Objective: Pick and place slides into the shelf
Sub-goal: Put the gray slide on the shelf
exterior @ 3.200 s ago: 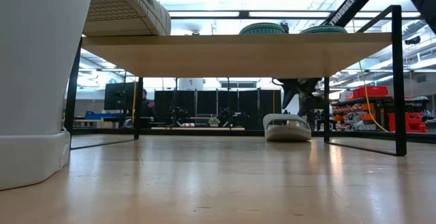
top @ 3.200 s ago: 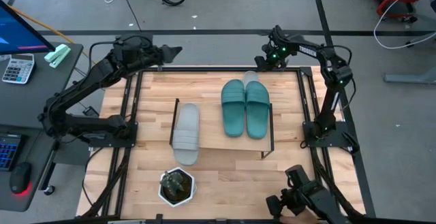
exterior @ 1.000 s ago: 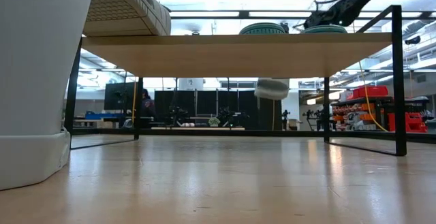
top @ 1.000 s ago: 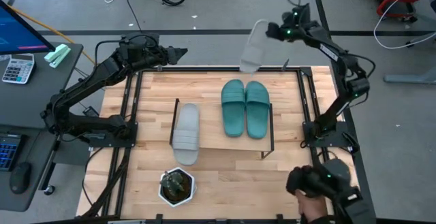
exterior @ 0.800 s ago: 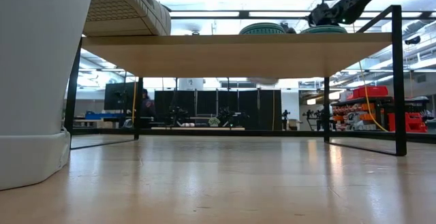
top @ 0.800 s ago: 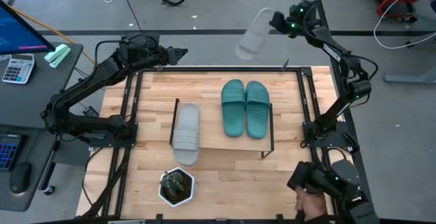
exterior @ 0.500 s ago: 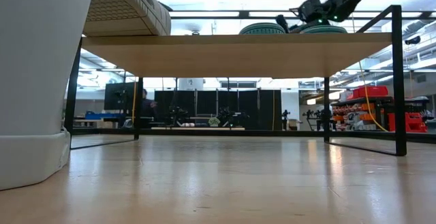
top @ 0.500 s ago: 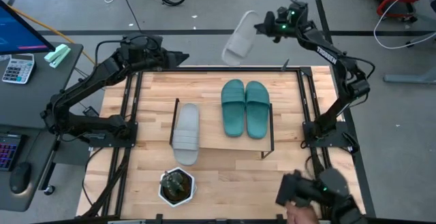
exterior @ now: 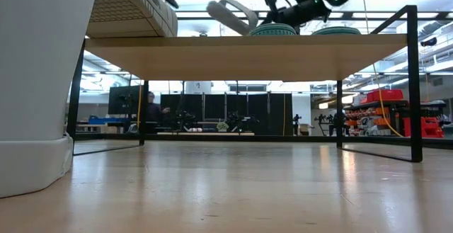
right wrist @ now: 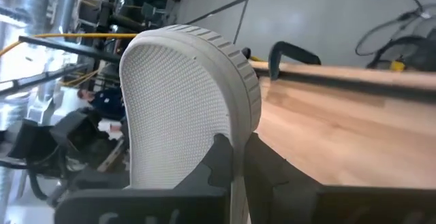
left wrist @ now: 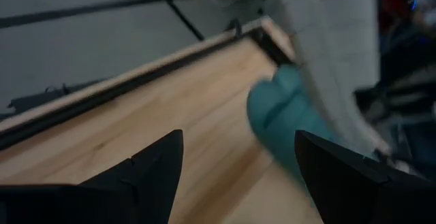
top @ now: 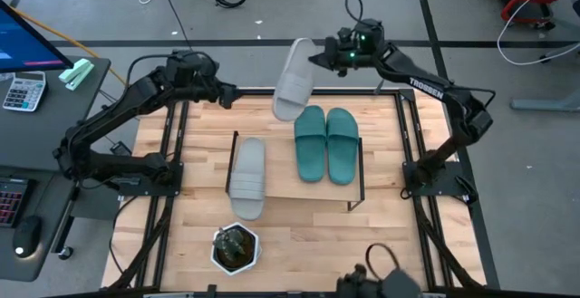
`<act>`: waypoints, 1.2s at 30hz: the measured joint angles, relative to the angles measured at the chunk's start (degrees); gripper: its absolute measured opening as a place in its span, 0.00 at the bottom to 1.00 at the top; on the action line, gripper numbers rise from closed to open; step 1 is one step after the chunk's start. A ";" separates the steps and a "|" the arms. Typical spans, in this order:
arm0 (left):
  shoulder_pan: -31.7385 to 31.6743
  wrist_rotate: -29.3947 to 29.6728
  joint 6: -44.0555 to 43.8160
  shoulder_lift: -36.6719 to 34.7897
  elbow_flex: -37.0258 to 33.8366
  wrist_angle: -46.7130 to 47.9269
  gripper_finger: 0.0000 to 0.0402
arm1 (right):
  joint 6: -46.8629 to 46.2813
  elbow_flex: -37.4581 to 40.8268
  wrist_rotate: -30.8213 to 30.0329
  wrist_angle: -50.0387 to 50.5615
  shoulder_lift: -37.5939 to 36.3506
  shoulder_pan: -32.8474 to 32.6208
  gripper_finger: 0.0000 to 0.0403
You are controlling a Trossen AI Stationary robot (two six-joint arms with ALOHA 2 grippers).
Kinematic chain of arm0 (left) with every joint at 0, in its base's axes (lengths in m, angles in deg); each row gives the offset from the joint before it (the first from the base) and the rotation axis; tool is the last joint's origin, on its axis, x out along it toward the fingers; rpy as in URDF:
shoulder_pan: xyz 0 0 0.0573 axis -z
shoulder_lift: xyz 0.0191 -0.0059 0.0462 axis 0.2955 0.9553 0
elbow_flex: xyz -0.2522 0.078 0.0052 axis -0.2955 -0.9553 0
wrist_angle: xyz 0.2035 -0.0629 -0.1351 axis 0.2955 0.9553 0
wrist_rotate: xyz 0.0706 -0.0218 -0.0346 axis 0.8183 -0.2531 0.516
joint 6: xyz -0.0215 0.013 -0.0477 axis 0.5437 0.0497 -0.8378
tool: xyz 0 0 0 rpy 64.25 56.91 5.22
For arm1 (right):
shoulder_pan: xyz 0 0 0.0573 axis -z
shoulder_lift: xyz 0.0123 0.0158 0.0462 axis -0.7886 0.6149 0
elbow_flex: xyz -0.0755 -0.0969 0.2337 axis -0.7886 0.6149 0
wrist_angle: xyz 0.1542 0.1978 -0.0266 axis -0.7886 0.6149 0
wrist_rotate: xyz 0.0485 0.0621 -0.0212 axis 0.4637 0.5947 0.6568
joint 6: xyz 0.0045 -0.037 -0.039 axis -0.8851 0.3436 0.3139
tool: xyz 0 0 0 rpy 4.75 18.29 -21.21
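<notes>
A light grey slide (top: pixel 293 79) hangs in the air over the table's far part, just left of the teal pair (top: pixel 326 144), with my right gripper (top: pixel 317 60) shut on it. The teal pair lies on the shelf (top: pixel 294 191), a low wooden board on black wire legs. A second grey slide (top: pixel 246 178) lies on the shelf's left end, its near end overhanging the board. My left gripper (top: pixel 228 94) stands open over the table's far left; in its wrist view the held slide (left wrist: pixel 327 67) shows beyond the open fingers. My right gripper pinches the grey slide between its two fingers at the rim of its far end (right wrist: pixel 238 173), one finger (right wrist: pixel 219 157) against the dimpled sole. It comes at the slide from the table's far right. The slide (exterior: pixel 230 13) is lifted clear, tilted, above the shelf top.
A white pot with a plant (top: pixel 236 248) stands near the table's front edge, left of centre. Black frame rails (top: pixel 172 153) run along the table's left and right sides. A desk with a calculator (top: pixel 23 90) is off to the left.
My right gripper has carried the grey slide from beyond the table's far edge toward the left and the near side, over the table's far part beside the teal pair; the slide has turned as it went. My left gripper has gone slightly toward the near edge.
</notes>
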 joint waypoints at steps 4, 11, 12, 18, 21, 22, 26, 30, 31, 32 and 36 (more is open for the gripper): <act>-0.07 -3.00 3.83 -1.58 0.00 4.12 0.71 | -3.06 0.00 -4.18 1.94 -1.44 -4.22 0.05; -0.07 -7.26 10.48 -5.12 0.00 8.49 0.71 | -8.50 0.00 -12.98 5.61 -3.92 -14.00 0.05; -0.07 -7.66 11.13 -5.61 0.00 9.27 0.71 | -9.09 0.00 -13.96 6.68 -4.30 -15.33 0.05; 0.08 -7.87 15.74 -7.53 0.00 14.42 0.71 | -12.53 0.00 -21.04 12.41 -5.42 -22.60 0.05; 0.10 -7.88 17.81 -7.88 0.00 16.64 0.71 | -14.42 -0.03 -22.74 12.58 -5.37 -25.68 0.04; 0.11 -7.88 18.43 -7.85 0.00 17.36 0.71 | -14.62 -0.56 -22.85 13.33 -5.20 -26.54 0.04; 0.11 -7.89 20.13 -7.81 0.00 19.22 0.71 | -11.44 -8.14 -22.92 19.64 -2.17 -28.74 0.04; 0.11 -8.03 20.63 -7.81 0.00 19.50 0.71 | -2.87 -25.17 -23.48 34.63 4.40 -28.97 0.04; 0.11 -8.03 20.65 -7.81 0.00 19.52 0.71 | -1.01 -29.70 -23.37 39.01 6.36 -28.96 0.04; 0.11 -8.03 20.65 -7.81 0.00 19.58 0.71 | 0.44 -34.34 -23.38 43.64 8.54 -28.91 0.04; 0.11 -8.05 20.56 -7.80 0.00 19.99 0.71 | 3.48 -47.43 -22.79 55.84 15.57 -28.80 0.04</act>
